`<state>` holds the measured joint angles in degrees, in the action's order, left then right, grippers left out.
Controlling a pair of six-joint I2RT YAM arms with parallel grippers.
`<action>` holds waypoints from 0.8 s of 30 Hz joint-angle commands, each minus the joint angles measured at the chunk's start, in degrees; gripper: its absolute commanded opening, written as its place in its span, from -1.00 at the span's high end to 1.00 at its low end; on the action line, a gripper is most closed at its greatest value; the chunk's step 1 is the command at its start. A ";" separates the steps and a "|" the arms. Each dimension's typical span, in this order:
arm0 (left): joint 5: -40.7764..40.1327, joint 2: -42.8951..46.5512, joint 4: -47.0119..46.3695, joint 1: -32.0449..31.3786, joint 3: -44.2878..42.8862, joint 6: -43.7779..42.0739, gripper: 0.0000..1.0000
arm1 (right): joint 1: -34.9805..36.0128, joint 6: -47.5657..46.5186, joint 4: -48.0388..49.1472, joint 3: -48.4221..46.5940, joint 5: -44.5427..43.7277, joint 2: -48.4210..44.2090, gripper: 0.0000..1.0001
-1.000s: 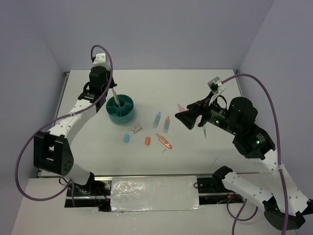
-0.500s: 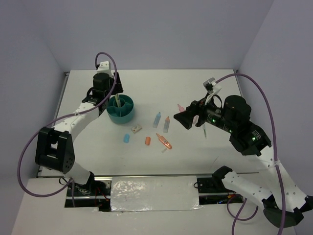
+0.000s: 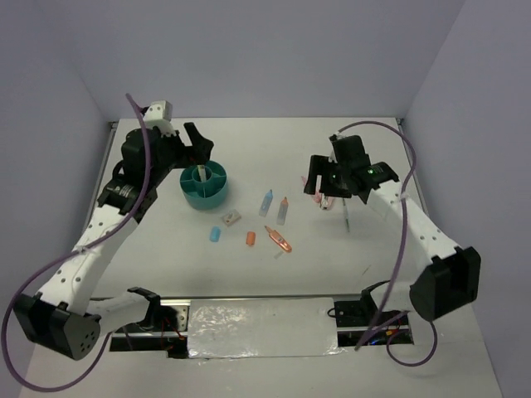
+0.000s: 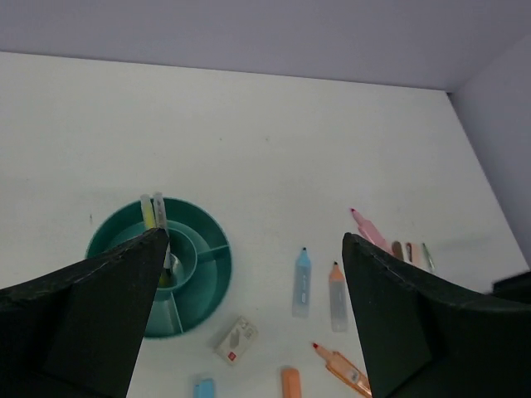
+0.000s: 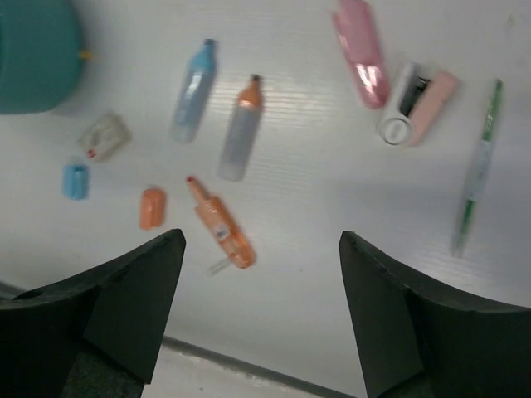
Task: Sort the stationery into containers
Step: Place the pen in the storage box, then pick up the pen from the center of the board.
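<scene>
The teal organizer [image 3: 204,184] sits far-left on the bench [image 3: 249,141], with two pens [image 4: 153,212] upright inside. Markers [image 5: 192,89], erasers [image 5: 152,207] and a green pen [image 5: 477,182] lie loose to its right. The left pincer [image 4: 253,249] and the right pincer [image 5: 259,245] both gape wide, empty.

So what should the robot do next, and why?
Probably lower the right gripper toward the pink marker and close on it. Both grippers are open and hold nothing. The right one hangs over the unsorted things on the table, while the left gripper sits above the organizer, where pens already stand.
</scene>
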<state>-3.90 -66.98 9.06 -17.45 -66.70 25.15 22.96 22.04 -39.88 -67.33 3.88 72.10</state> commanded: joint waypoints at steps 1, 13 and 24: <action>6.17 3.87 7.54 -0.82 -0.37 2.45 -0.99 | -4.94 -0.33 -4.85 -0.96 -2.38 4.95 -0.62; 2.49 4.32 24.68 -15.67 2.71 3.86 -0.99 | -17.95 -5.78 -7.32 -2.72 -4.94 18.07 -0.39; 3.11 2.30 28.12 -17.61 -0.97 2.45 -0.99 | -21.29 -9.12 -6.35 -3.51 -5.55 26.86 -0.15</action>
<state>-0.25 -64.03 36.47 -34.57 -64.34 28.62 3.01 14.28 -46.41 -68.58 -0.86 97.78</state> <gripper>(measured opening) 0.994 0.583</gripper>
